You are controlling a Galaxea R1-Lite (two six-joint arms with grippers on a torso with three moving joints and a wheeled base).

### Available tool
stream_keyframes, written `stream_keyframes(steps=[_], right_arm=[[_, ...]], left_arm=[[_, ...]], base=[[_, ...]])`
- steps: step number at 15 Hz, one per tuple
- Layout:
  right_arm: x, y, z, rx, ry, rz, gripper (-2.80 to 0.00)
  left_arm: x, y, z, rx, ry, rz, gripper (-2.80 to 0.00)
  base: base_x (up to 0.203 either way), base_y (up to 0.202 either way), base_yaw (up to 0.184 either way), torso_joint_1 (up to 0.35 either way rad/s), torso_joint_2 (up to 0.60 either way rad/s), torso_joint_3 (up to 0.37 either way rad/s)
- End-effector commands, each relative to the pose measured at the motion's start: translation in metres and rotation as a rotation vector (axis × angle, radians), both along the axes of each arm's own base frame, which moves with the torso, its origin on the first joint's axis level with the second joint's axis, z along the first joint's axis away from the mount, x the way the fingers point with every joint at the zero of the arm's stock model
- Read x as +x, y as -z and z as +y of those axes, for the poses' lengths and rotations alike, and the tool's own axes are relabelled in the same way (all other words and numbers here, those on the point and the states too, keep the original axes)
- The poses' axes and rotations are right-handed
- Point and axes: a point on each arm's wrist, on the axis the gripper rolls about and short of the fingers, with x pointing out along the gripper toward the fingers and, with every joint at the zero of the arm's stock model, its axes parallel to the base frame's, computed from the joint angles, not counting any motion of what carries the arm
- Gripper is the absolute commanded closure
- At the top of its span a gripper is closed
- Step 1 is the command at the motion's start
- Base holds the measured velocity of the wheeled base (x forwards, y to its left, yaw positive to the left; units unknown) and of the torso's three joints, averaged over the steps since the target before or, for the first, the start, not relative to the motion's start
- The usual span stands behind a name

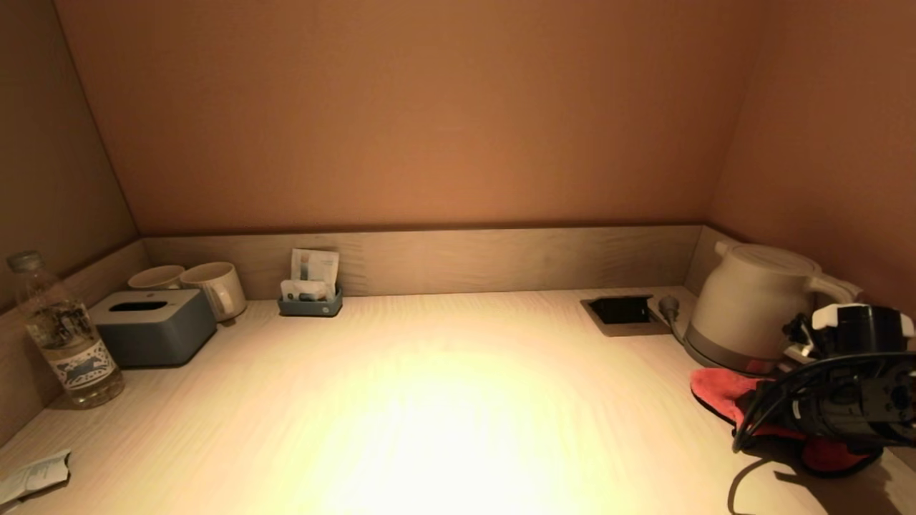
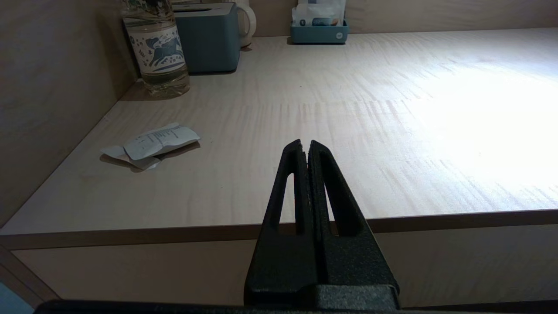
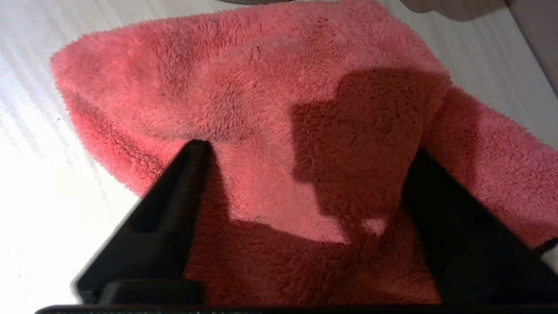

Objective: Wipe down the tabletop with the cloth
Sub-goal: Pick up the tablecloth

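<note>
The work surface is a light wood tabletop set in an alcove with brown walls and a low wood backsplash. At the far right of the head view, a red cloth lies on the tabletop, just in front of a white kettle. The right gripper is positioned directly above the cloth. Its fingers are spread wide, one on each side of the cloth's raised middle fold; whether the tips touch the fabric cannot be determined. The left gripper is at the near edge of the tabletop, fingers pressed together with nothing between them.

Other items, head view:
- Middle left: a water bottle, a grey tissue box and two mugs.
- Centre rear: a small tray of sachets.
- Lower left corner: a crumpled paper wrapper.
- Beside the kettle: a recessed socket panel.
</note>
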Motion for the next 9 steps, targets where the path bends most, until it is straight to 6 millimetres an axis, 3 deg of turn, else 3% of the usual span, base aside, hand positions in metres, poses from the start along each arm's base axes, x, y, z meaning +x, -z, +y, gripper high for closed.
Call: stream_keyframes(steps=[1, 7, 9], right_arm=[[0.001, 0.002, 0.000, 0.004, 0.000, 0.006, 0.00], [-0.009, -0.007, 0.006, 0.040, -0.005, -0.034, 0.00], [-0.013, -0.018, 0.010, 0.044, -0.030, -0.074, 0.00]], left_arm=[[0.000, 0.000, 0.000, -0.001, 0.000, 0.001, 0.00], [0.000, 0.000, 0.000, -0.001, 0.000, 0.000, 0.00], [0.000, 0.000, 0.000, -0.001, 0.000, 0.002, 0.00]], base=[[0.000, 0.000, 0.000, 0.000, 0.00, 0.000], [0.000, 0.000, 0.000, 0.000, 0.00, 0.000], [0.000, 0.000, 0.000, 0.000, 0.00, 0.000]])
